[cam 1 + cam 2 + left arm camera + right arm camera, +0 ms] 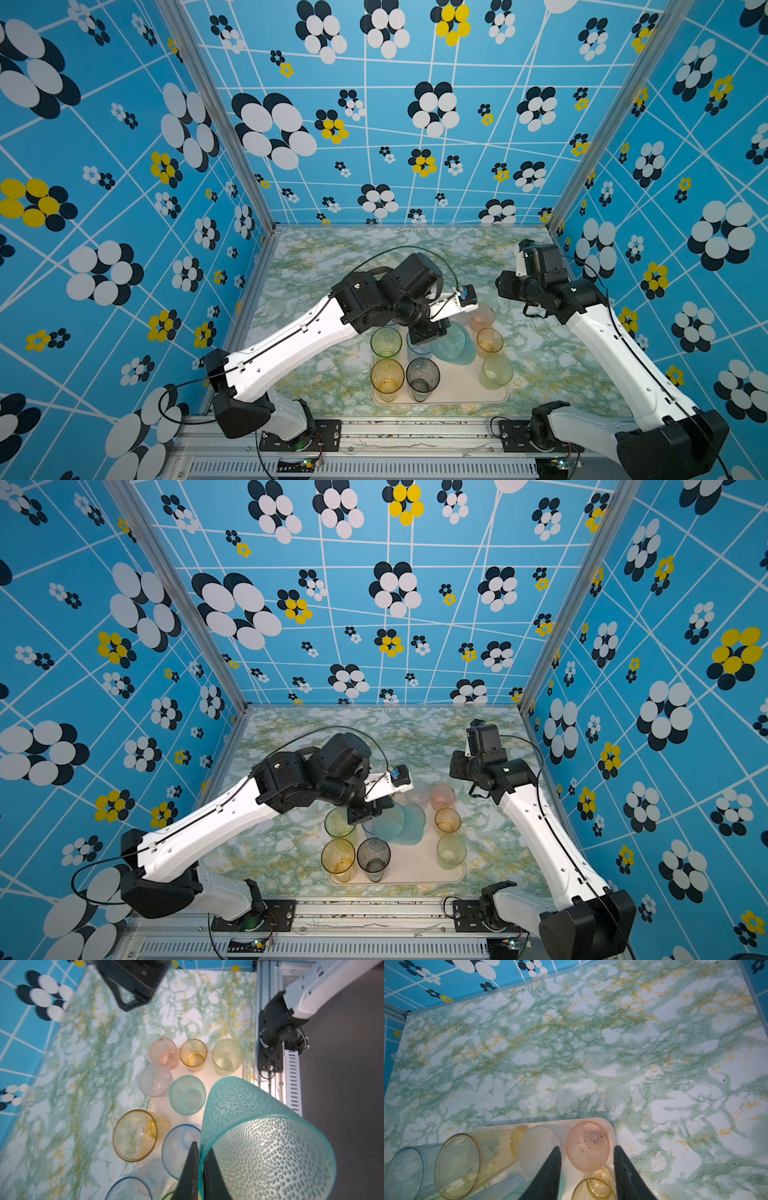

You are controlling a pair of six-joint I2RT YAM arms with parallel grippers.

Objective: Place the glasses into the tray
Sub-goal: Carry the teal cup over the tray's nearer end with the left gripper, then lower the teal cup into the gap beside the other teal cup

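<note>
Glasses crowd the tray. Left gripper pinches a tilted teal tumbler by its rim above them. Right gripper hangs part-open and empty near the tray's far right corner.

1. Left arm reaches from the front-left corner of the worktop toward its middle, with the wrist bent down.
2. Left gripper — jaws pinched tight on the rim of a teal glass, with the rim between the fingers.
3. Right arm stretches from the front-right corner along the right edge, with the wrist turned inward.
4. Right gripper — jaws apart, gripping nothing.
</note>
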